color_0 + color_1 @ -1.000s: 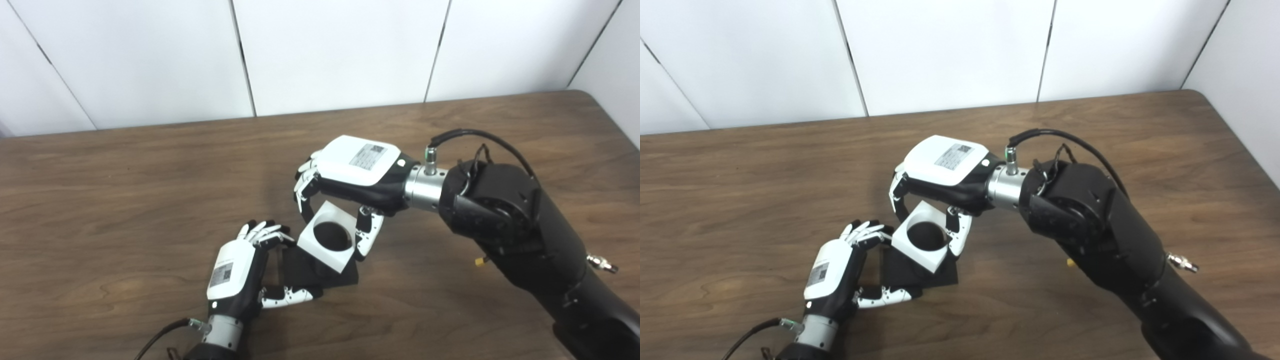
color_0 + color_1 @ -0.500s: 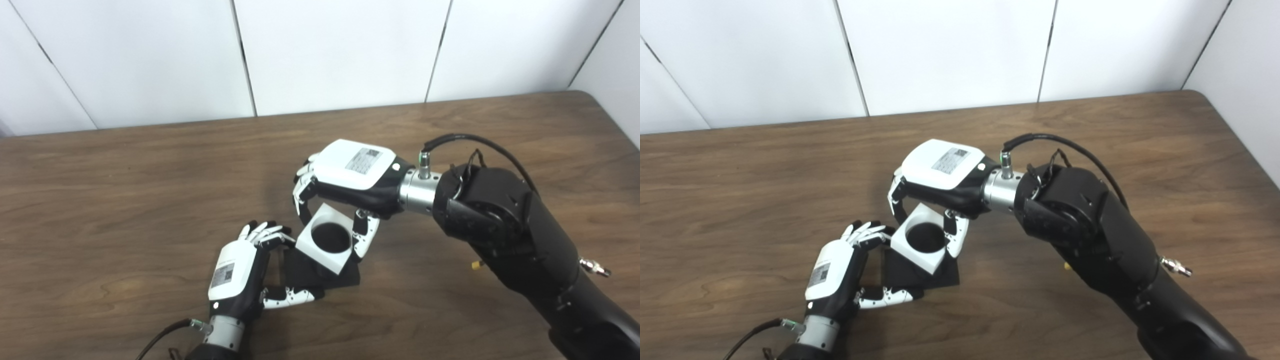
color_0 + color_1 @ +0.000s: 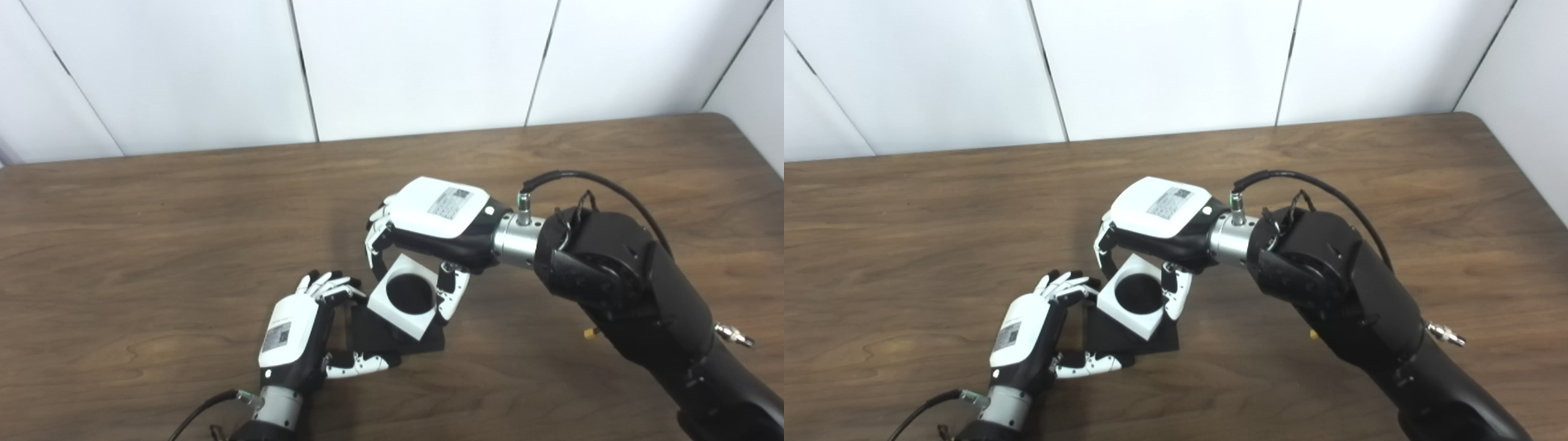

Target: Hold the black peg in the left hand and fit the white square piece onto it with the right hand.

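The black peg piece has a flat square base on the wooden table, held at its left edge and front corner by my left hand. Its upright peg is hidden under the white square piece, a white block with a round hole showing black inside. My right hand grips that block from above, fingers on its far-left side and thumb on its right side. The block sits tilted over the base's middle; whether the peg is inside the hole I cannot tell.
White wall panels stand behind the table's far edge. My right forearm crosses the right half of the table, with a cable looping at the wrist. The table's right edge shows at the far right.
My right hand has lowered the white block slightly toward the black base and nearer my left hand. The whole picture has also shifted a little, so the camera moved. My left hand keeps its grip.
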